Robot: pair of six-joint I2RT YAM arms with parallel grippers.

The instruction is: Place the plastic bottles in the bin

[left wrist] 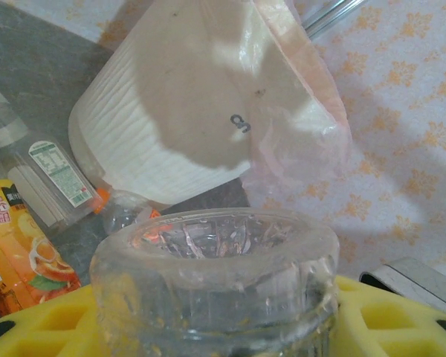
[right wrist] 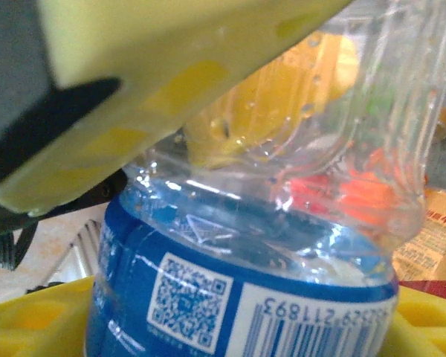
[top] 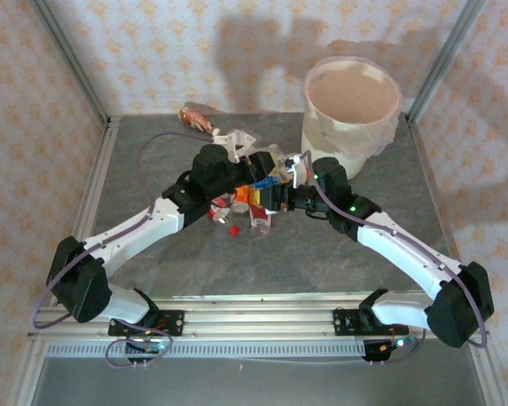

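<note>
The plastic bottles lie in a heap [top: 247,203] at the table's middle, where both arms meet. My left gripper [left wrist: 215,331] is shut on a clear bottle [left wrist: 215,260], its ribbed base bulging between the yellow pads [left wrist: 44,327]. In the top view that gripper [top: 234,150] sits at the heap's back edge. My right gripper [right wrist: 238,335] is shut on a blue-labelled bottle [right wrist: 238,297] with a barcode; from above it [top: 279,188] is on the heap's right side. The white bin [top: 351,101] with its liner stands upright at the back right, and looms behind the clear bottle [left wrist: 171,111].
A brown bottle [top: 199,118] lies alone by the back wall. An orange-label bottle [left wrist: 18,245] and a white-label one [left wrist: 48,178] lie left of the left gripper. A loose red cap [top: 234,230] lies in front of the heap. Metal rails edge the table [top: 152,169].
</note>
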